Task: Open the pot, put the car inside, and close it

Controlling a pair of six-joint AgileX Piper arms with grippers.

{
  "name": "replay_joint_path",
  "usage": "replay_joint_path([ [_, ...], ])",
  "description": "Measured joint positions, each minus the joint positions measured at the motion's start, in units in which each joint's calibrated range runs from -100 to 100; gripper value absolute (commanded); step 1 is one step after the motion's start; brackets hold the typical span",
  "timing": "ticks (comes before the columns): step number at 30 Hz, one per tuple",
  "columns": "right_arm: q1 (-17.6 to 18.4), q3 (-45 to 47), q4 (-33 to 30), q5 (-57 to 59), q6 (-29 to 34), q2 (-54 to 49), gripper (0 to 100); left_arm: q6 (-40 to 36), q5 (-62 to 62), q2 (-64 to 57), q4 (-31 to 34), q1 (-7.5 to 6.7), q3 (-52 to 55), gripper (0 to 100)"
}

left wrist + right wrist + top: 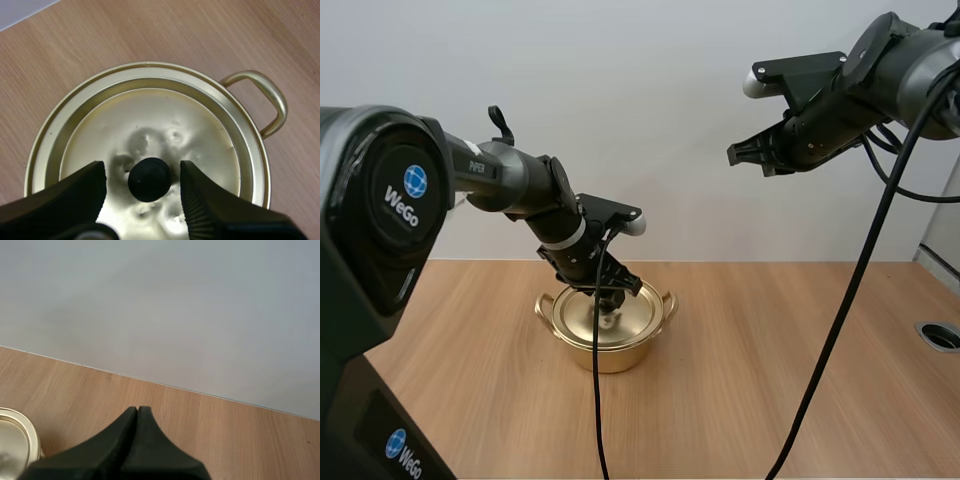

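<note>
The pot (605,348), lid (150,112) on, stood near the table's (770,360) back edge, left gripper (142,172) wide around its knob (149,180), right gripper (137,412) closed, empty.

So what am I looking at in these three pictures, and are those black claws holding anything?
These are two robot arms at a wooden table. One picture looks down from behind and above the arms. The other two are taken from each arm's own wrist, looking past its claw. On the table stands a golden pot with its lid on. The left claw is open, with one finger on either side of the lid's black knob, not pinching it. The right claw hangs high above the table, shut on nothing. So nothing is held at this moment.
</note>
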Motion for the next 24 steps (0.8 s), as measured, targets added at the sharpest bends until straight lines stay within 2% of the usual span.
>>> replay_joint_path([
  [4, 0.00, 0.00, 0.00, -0.37, 0.00, 0.00, 0, 0.00, 1.71, -1.61, 0.23, 0.00, -1.49, 75],
  [6, 0.00, 0.00, 0.00, -1.10, 0.00, 0.00, 0, -0.56, 3.32, -3.23, 0.63, 0.00, -3.14, 66],
  [7, 0.00, 0.00, 0.00, -1.09, 0.00, 0.00, 0, -0.92, 4.10, -4.29, 1.07, 0.00, -4.25, 56],
  [9, 0.00, 0.00, 0.00, -1.77, 0.00, 0.00, 0, -1.91, 5.60, -6.65, 1.92, 0.00, -6.53, 28],
  [10, 0.00, 0.00, 0.00, -2.39, 0.00, 0.00, 0, -2.41, 5.83, -7.96, 2.20, 0.00, -7.86, 9],
  [11, 0.00, 0.00, 0.00, -2.64, 0.00, 0.00, 0, -2.57, 5.83, -9.35, 2.20, 0.00, -9.19, 0],
  [18, 0.00, 0.00, 1.26, -2.12, 1.14, 0.00, 0, -2.57, -0.49, -18.84, 1.86, 0.00, -14.16, 0],
  [24, 1.06, 0.00, 8.97, -1.51, 3.88, -2.03, 0, -2.69, -3.20, -27.70, -0.39, 0.00, -14.16, 0],
])
